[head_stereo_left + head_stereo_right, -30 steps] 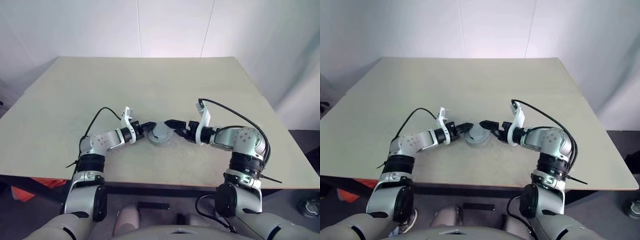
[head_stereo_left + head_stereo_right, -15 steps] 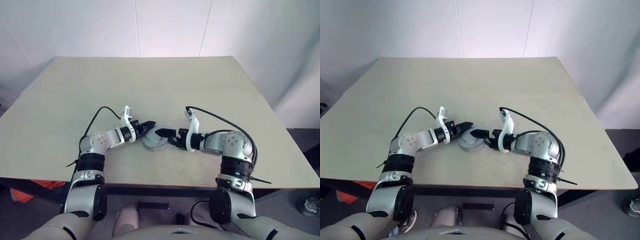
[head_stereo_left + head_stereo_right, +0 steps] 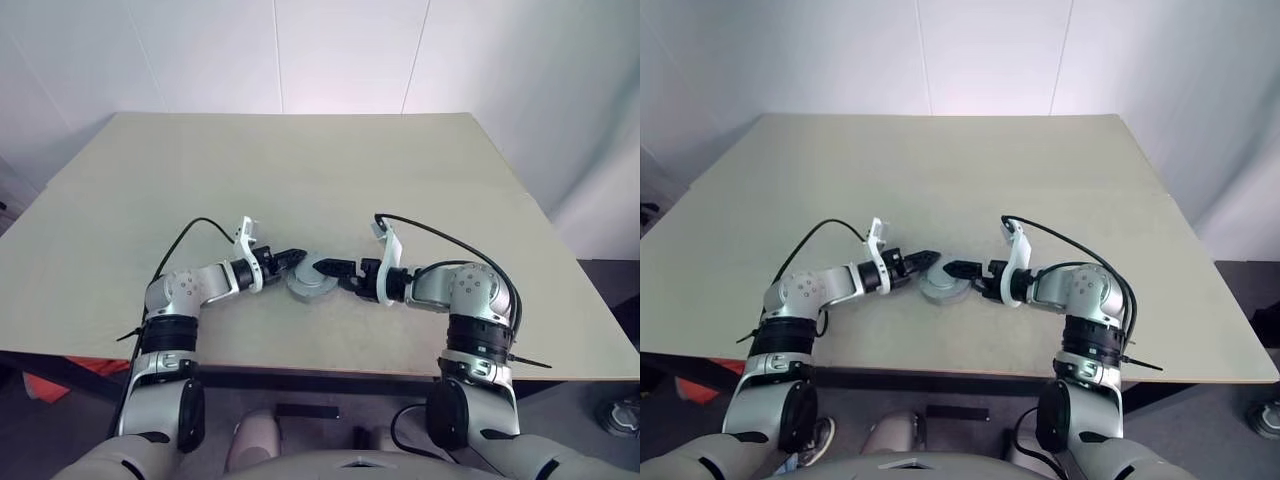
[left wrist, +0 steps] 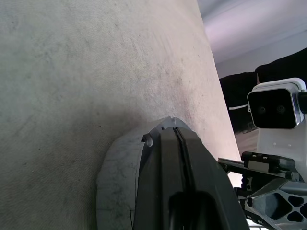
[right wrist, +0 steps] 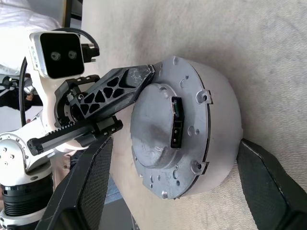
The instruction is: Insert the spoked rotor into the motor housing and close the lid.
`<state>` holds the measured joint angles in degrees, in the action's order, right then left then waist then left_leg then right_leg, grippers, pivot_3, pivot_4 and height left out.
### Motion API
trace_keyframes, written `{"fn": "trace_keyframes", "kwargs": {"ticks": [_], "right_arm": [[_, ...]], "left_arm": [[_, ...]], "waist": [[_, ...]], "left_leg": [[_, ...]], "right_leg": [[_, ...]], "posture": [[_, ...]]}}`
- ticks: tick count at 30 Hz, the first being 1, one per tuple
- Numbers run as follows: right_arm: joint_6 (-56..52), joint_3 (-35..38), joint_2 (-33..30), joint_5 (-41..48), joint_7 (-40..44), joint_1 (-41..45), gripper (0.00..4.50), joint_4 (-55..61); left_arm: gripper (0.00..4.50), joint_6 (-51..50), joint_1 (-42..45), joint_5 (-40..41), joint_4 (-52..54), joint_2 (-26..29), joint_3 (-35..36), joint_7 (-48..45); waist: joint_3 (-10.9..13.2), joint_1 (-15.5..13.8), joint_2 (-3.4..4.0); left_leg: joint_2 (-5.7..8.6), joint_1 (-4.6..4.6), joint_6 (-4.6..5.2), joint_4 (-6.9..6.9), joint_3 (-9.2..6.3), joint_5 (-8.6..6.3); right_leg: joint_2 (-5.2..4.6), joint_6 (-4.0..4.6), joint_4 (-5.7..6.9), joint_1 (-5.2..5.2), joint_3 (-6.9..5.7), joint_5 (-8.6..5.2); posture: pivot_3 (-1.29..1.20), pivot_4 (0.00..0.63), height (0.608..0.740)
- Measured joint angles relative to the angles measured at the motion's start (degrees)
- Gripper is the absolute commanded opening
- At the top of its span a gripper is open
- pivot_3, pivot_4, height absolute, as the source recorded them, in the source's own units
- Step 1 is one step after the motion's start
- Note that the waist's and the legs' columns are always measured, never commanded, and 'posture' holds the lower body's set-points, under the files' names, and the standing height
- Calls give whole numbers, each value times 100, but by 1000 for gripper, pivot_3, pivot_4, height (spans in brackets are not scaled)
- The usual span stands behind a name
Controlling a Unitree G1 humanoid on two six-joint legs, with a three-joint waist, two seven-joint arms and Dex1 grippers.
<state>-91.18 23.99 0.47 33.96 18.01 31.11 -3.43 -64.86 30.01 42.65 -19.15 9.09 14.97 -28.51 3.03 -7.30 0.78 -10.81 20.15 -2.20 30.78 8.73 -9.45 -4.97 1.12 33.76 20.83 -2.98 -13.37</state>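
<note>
Standing near the front edge of the wide beige table (image 3: 300, 170), the round grey metal motor housing (image 5: 192, 139) carries the smooth grey lid (image 5: 163, 129) on top. The right gripper (image 3: 325, 270) spreads wide around its shell; the left gripper (image 3: 296, 257), fingers together, touches the lid's rim. Press evenly and level. Open room lies behind.

bare table (image 3: 300, 170) lies open beyond the motor housing (image 3: 306, 281); left gripper (image 3: 292, 259) and right gripper (image 3: 322, 270) crowd its sides.
</note>
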Motion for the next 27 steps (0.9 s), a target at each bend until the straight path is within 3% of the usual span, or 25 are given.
{"fn": "trace_keyframes", "kwargs": {"ticks": [5, 10, 23, 27], "right_arm": [[-68, 23, -8, -8, 4, -71, 2268, -36], [-78, 135, -11, 112, 108, -21, 1334, -42], [12, 157, 3, 124, 114, 3, 1254, -84], [41, 415, 157, 118, -2, 86, 1253, -284]], "left_arm": [[0, 35, -32, -3, 55, -38, 64, 39], [0, 166, -40, -35, 39, -1, 114, 91], [0, 327, -49, -35, 42, -63, 132, 73], [0, 458, -37, 78, -85, -180, 447, 227]], "waist": [[0, 0, 0], [-3, 10, 6], [-6, 8, 8], [-6, 24, 8]], "left_leg": [[-1, 8, 0, 0, 0, 0], [-1, -3, -2, 0, 1, 2], [-2, -9, -5, 1, 1, 4], [-4, -9, -5, 1, 2, 4]], "right_leg": [[1, -12, 0, 9, 0, 7], [1, -1, 1, 2, 0, 0], [1, 0, 3, -4, 0, 1], [2, 1, 6, 1, 0, 1]], "posture": [[0, 0, 740], [0, 0, 740], [0, 0, 740], [0, 0, 740]]}}
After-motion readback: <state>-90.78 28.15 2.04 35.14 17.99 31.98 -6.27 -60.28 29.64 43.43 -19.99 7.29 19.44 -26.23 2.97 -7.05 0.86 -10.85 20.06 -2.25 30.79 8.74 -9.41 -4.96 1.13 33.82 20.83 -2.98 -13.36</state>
